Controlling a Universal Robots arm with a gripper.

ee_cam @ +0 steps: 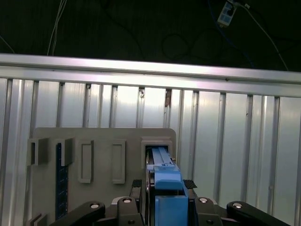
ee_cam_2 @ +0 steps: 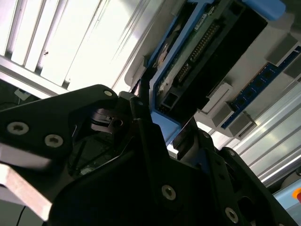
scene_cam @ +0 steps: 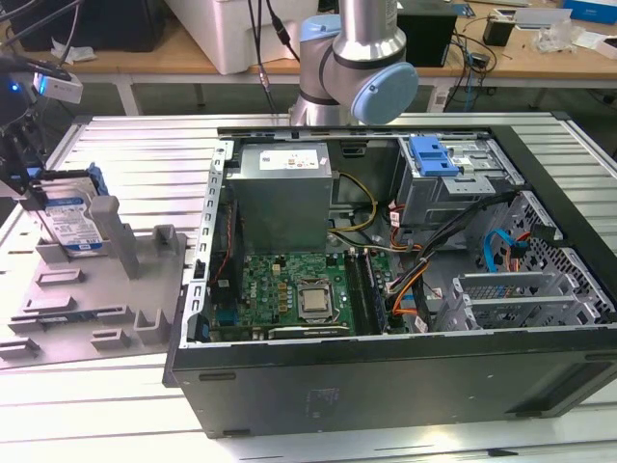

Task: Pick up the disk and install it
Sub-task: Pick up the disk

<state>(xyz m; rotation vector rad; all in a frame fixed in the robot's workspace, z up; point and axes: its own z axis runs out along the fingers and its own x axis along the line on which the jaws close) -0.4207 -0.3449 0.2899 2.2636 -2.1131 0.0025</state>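
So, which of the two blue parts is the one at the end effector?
The disk standing in the grey holder at the exterior view's left; the bare blue bracket sits inside the computer case.

An open computer case [scene_cam: 386,386] lies on the ribbed counter [scene_cam: 135,145], showing a grey power supply [scene_cam: 281,198] and green motherboard [scene_cam: 280,289]. A grey slotted fixture [scene_cam: 106,289] sits at the exterior view's left.

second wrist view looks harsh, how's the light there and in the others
second wrist view: ribbed metal table blown out white, black gripper in front deep in shadow; first wrist view: room beyond the table near black; exterior view: evenly lit
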